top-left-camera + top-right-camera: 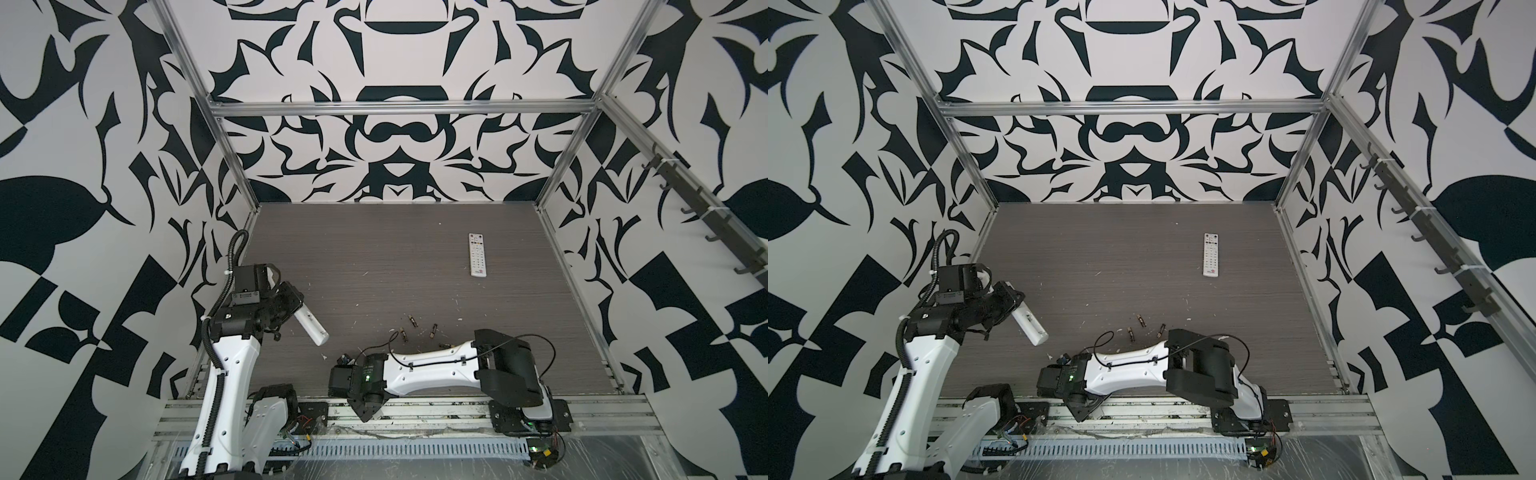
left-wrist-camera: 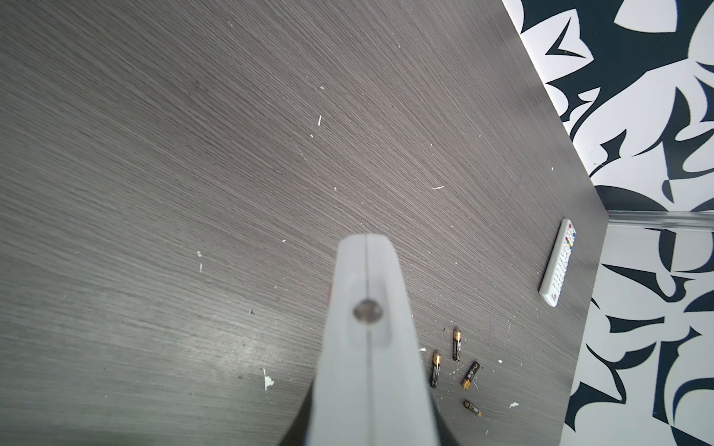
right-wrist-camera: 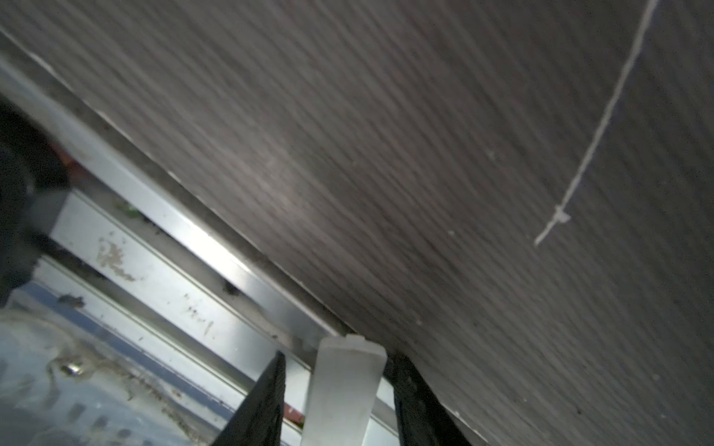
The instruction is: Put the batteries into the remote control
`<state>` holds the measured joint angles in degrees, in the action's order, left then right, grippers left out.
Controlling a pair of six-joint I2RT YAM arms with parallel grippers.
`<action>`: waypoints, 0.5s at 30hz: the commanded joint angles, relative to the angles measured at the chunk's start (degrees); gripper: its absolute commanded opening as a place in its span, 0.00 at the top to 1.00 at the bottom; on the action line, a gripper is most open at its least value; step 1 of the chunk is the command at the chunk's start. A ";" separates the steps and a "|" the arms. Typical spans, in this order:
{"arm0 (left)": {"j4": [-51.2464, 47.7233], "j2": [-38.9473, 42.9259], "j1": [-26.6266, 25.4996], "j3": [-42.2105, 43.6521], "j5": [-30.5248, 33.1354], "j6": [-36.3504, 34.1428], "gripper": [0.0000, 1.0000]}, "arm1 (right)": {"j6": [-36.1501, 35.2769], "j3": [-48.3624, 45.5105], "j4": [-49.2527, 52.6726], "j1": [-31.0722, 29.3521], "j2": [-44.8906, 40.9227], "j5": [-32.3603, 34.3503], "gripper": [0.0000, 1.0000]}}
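Left claw is clamped on one end of a long white plastic remote control. The remote sticks out in the air over the dark grey wood-grain surface, with its free end tipped down toward the middle. Right claw hangs at the near edge by the metal rail. Its jaws stand apart with a pale flat plastic piece between them, and we can't tell whether they're actually pinching it.

The four small slim dark batteries with coppery-gold bands lie loose on the surface. They're near each other, none touching, each pointing its own way, and they sit just past the right arm's white forearm, with one right beside it. A second white remote lies buttons-up, well apart at the far right.

Handling-wise, we reckon the batteries are light, rigid and slick. Being round, they'll roll at a nudge and can squirt out of a sloppy pinch. We'd grab one across the middle of the barrel, with the jaws square to its length and both metal tips left free. The one hugging the forearm looks awkward to reach, so we'd start with one farther out.

The held remote is probably light hollow plastic and smooth. Because it's gripped by one end only, we expect it to pivot if anything presses on the far end, so go gentle there.
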<state>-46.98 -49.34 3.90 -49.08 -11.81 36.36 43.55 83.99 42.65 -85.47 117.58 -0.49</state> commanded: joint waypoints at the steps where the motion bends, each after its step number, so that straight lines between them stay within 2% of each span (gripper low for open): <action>1: -1.46 0.84 0.24 0.04 -1.05 -0.41 1.00 | 1.19 -1.21 -0.99 -0.57 -1.10 -0.91 0.56; 15: -1.33 0.48 0.23 0.03 -1.11 -0.41 1.00 | 0.22 0.10 0.93 -0.57 -1.12 -0.04 0.68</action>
<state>-46.98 -49.19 3.90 -49.08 -11.94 36.36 43.55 83.72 42.39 -85.47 117.36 0.43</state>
